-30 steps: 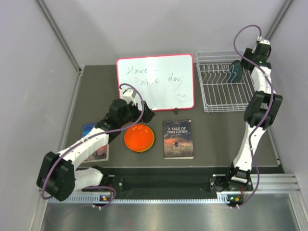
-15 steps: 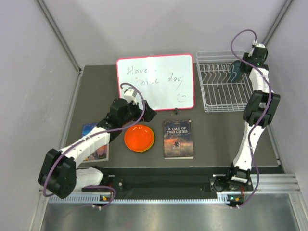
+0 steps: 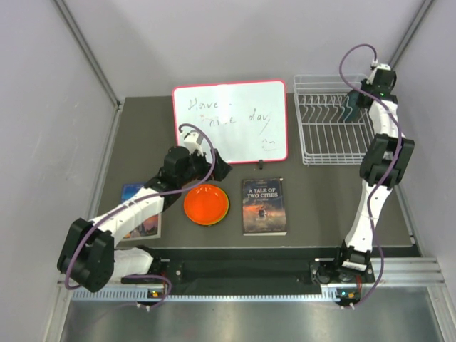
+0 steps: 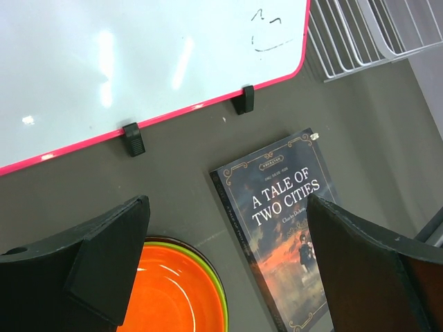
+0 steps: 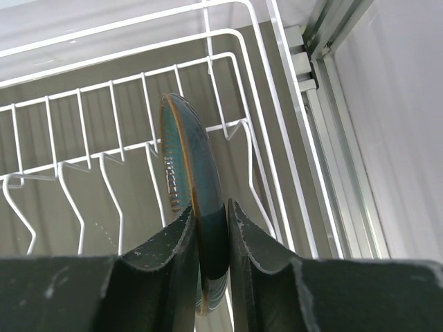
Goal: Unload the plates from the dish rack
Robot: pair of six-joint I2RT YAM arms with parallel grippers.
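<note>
Standing on edge between the upright wires at the far right end of the dish rack (image 3: 320, 135), the teal plate (image 5: 190, 173) is seen clamped at its rim by the right gripper (image 5: 211, 221), with one finger pressed against each face. The left gripper (image 4: 225, 235) is held with its fingers spread wide and nothing between them, above the orange plate (image 4: 173, 290), which is stacked on the lime green plate (image 4: 223, 304) on the table (image 3: 142, 142), just left of the book (image 4: 284, 228) and near the whiteboard (image 4: 138, 62)
</note>
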